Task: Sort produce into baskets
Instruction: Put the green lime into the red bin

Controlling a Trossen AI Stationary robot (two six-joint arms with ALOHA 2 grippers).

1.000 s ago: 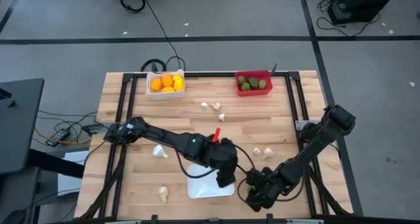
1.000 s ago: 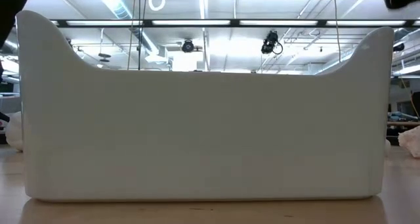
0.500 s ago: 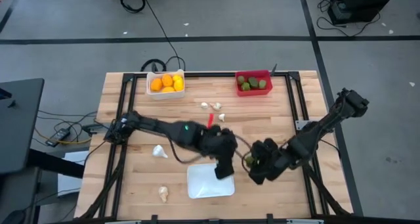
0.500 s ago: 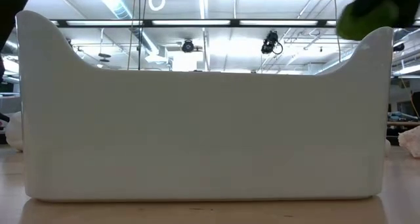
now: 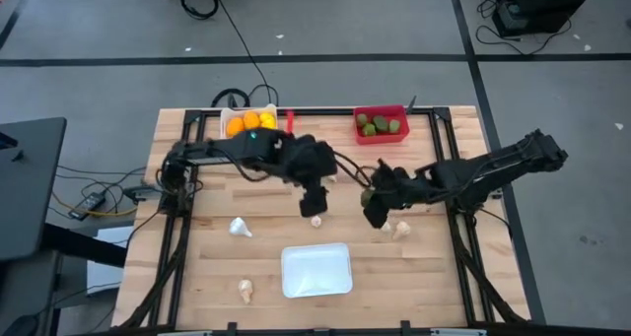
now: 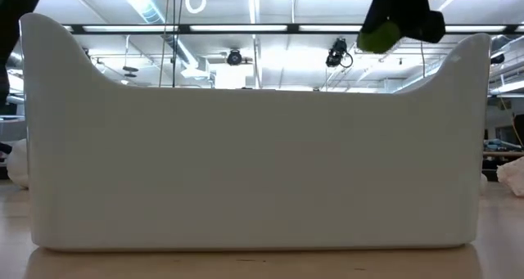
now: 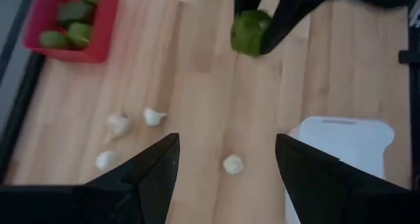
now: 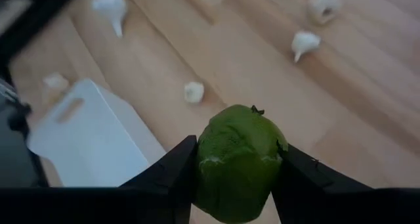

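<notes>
My right gripper [image 5: 371, 202] is shut on a dull green fruit [image 8: 239, 161] above the middle of the table; it also shows in the low view [image 6: 377, 36] and the left wrist view [image 7: 250, 32]. My left gripper [image 5: 314, 204] is open and empty, just left of it, above a garlic bulb [image 7: 232, 163] lying on the table. The shallow white tray [image 5: 315, 270] sits near the front edge. The red bin [image 5: 382, 125] holds green fruits and the white bin [image 5: 248, 125] holds orange ones, both at the far edge. My right gripper pinches the green fruit by its two opposite sides [image 8: 205, 163] between its two fingers. The fingers slant down from the table's right. The fruit is lifted clear of the table, its stem end [image 8: 253, 110] turned away from the wrist.
Garlic bulbs lie loose on the wood: two right of centre [image 5: 394, 229], a few near the far middle [image 5: 323, 161], one at the left [image 5: 238, 227] and one at the front left [image 5: 245, 291]. The tray's wall [image 6: 254, 164] fills the low view.
My right gripper has lifted the green fruit from near the table's front edge and carried it toward the far edge and a little left. My left gripper has gone from over the white tray toward the far edge, staying open.
</notes>
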